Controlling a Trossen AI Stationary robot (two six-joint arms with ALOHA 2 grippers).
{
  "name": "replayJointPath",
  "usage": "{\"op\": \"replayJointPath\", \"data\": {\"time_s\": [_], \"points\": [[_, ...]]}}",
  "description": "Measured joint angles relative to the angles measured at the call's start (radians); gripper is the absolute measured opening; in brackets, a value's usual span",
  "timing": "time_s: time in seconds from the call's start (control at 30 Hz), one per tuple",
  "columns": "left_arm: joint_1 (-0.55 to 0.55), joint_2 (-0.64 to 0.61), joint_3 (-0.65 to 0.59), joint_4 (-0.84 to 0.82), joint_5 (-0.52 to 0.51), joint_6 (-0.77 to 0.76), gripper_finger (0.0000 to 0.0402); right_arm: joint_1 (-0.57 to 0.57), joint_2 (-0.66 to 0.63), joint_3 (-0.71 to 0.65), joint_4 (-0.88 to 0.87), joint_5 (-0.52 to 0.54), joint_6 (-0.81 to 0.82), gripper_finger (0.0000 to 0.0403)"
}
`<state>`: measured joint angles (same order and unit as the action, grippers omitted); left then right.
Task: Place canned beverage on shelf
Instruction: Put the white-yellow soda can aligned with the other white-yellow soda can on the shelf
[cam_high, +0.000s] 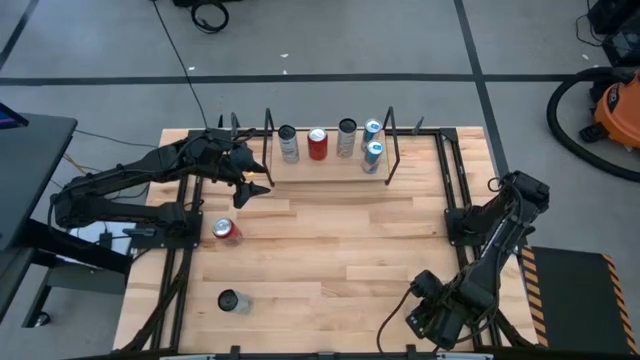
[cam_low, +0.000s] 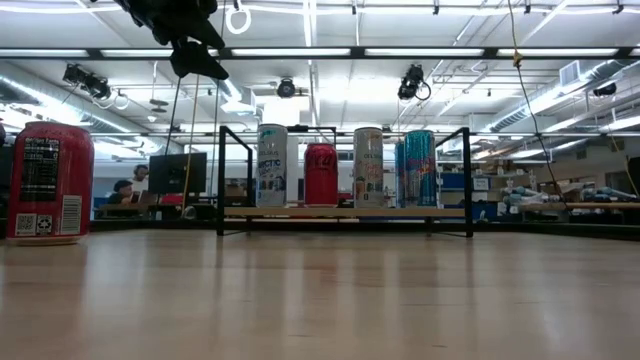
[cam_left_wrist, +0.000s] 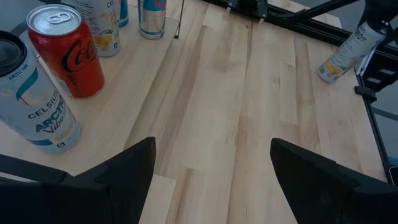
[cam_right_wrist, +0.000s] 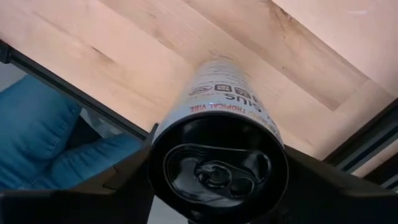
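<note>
The shelf (cam_high: 330, 168), a light wood board with black rod end frames, stands at the table's far side and holds several upright cans, among them a white Celsius can (cam_left_wrist: 37, 106) and a red cola can (cam_left_wrist: 68, 53). My left gripper (cam_high: 255, 188) is open and empty, raised by the shelf's left end; it also shows in its wrist view (cam_left_wrist: 211, 168). My right gripper (cam_high: 428, 316) is at the table's near right corner, shut on a white can with a black top (cam_right_wrist: 217, 124). That can also shows far off in the left wrist view (cam_left_wrist: 345, 53). My right gripper pinches the white can between its two fingers (cam_right_wrist: 124, 180), on the can's side wall near its black top end (cam_right_wrist: 163, 140). The can lies along the fingers, top toward the wrist and body pointing down toward the table. Whether its far end touches the table, I cannot tell.
A red can (cam_high: 226, 230) stands on the table at the left, also in the low view (cam_low: 48, 180). A dark-topped can (cam_high: 232, 300) stands near the front left. Black frame rails (cam_high: 455, 190) run along the table's sides. Bare wood lies between the shelf and the near edge.
</note>
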<state>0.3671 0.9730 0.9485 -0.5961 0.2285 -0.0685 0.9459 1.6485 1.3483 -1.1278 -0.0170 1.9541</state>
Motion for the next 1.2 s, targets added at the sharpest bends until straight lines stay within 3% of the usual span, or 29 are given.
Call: {"op": "replayJointPath", "data": {"time_s": [0.1,0.3,0.43,0.7,1.2], "points": [[0.0,0.0,0.0,0.0,0.0,0.0,0.0318,0.0,0.0,0.001,-0.001,0.001,-0.001,0.0264],[0.0,0.0,0.0,0.0,0.0,0.0,0.0318,-0.032,-0.007,0.0,-0.003,0.004,-0.035,0.0264],[0.0,0.0,0.0,-0.001,0.0,0.0,0.0318,-0.091,-0.022,0.021,-0.023,0.017,-0.141,0.0264],[0.0,0.0,0.0,-0.001,0.0,-0.001,0.0318,-0.301,-0.031,0.135,-0.161,0.017,-0.522,0.0264],[0.0,0.0,0.0,-0.034,0.0,-0.047,0.0318,-0.843,-0.033,0.297,-0.212,0.024,-1.309,0.0264]]}}
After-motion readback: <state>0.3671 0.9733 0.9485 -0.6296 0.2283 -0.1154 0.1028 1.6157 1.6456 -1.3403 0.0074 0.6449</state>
